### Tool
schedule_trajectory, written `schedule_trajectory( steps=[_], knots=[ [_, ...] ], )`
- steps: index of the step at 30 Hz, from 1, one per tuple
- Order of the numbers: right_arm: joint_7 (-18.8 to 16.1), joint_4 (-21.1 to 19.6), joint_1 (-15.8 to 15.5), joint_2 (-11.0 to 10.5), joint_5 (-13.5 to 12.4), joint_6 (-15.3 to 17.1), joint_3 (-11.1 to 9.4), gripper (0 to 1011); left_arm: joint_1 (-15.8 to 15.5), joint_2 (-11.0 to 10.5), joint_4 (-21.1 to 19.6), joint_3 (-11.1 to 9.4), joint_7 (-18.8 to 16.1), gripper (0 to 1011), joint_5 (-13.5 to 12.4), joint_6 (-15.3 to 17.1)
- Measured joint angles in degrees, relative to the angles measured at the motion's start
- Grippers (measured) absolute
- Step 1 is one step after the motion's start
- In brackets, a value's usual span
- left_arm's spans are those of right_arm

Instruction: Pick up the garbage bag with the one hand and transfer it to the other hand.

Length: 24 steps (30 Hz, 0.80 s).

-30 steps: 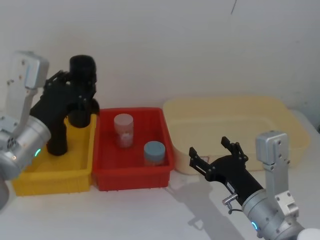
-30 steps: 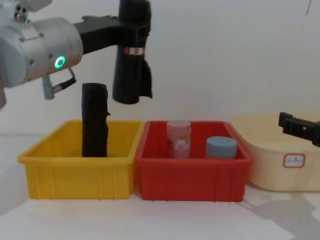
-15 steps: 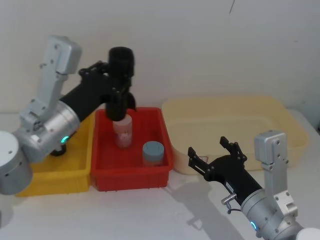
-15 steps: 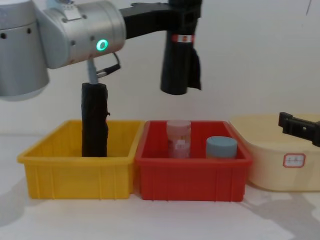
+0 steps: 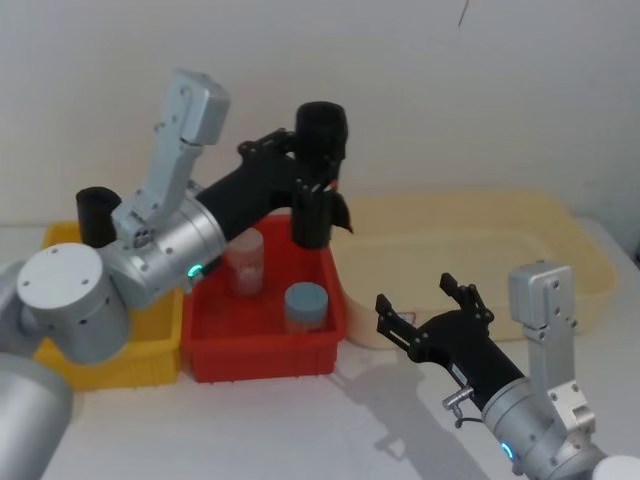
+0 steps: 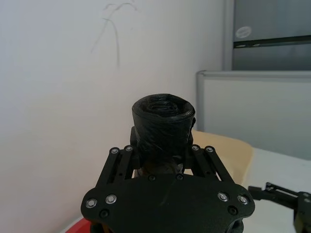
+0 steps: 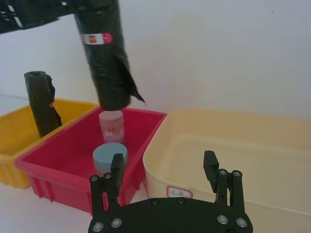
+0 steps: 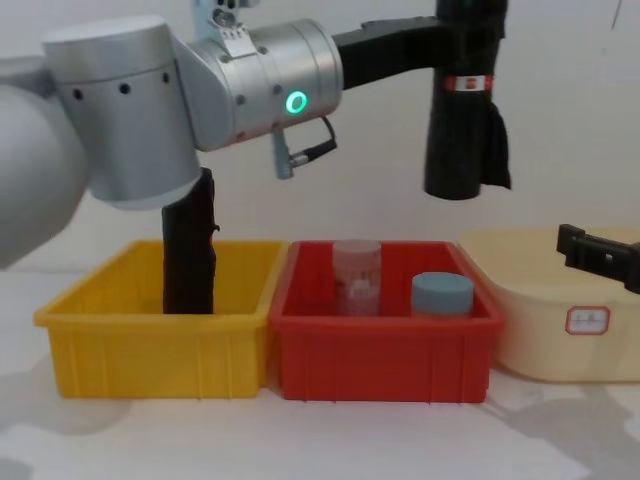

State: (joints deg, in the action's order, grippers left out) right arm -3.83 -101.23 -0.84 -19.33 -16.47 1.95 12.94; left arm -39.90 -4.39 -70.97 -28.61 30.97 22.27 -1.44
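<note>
**Bag roll aloft in left claw, handover not yet made**

The left claw (image 8: 468,35) is clamped on the bag roll (image 8: 463,130) near its top end, above the red-and-white label (image 8: 467,83). Roll hangs upright in the air over the right-hand back part of the red bin (image 8: 380,318), above the blue-lidded pot (image 8: 442,293) & close to the edge of the cream tub (image 8: 545,350). It touches nothing but the claw. A loose flap (image 8: 497,150) of film hangs off its lower right side. The right claw (image 5: 420,295) sits low over the worktop (image 8: 300,440) in front of the tub, spread wide w/ nothing in it, well apart from the roll. A thinner roll (image 8: 190,250) stands in the yellow bin (image 8: 150,320); not part of this job.

Handling, as a guess: roll prob. light for its bulk & firm enough as a wound cylinder to keep its shape. The outer film looks soft & slick, so it may give a little or slide under a weak pinch. Best spot for the right claw: the bare lower half below the label, square across the body, clear of the left claw. Avoid the flap, since pinching that alone would likely just unwind film.
</note>
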Motion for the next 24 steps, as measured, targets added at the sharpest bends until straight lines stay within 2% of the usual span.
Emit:
schedule_trajectory(
  steps=[4,13,19,24],
  knots=[
    [0.0,0.0,0.0,0.0,0.0,0.0,0.0,1001,-1.8,2.2,4.9,-0.5,2.9,446,2.0,-1.7],
    [0.0,0.0,0.0,0.0,0.0,0.0,0.0,1001,-4.2,5.1,11.9,-0.9,6.6,446,4.9,-4.0],
    [0.0,0.0,0.0,0.0,0.0,0.0,0.0,1001,-5.3,6.7,15.0,-1.2,7.9,446,6.3,-4.3],
    [0.0,0.0,0.0,0.0,0.0,0.0,0.0,1001,-5.7,7.4,16.0,-1.6,8.4,446,7.2,-3.6]
  ],
)
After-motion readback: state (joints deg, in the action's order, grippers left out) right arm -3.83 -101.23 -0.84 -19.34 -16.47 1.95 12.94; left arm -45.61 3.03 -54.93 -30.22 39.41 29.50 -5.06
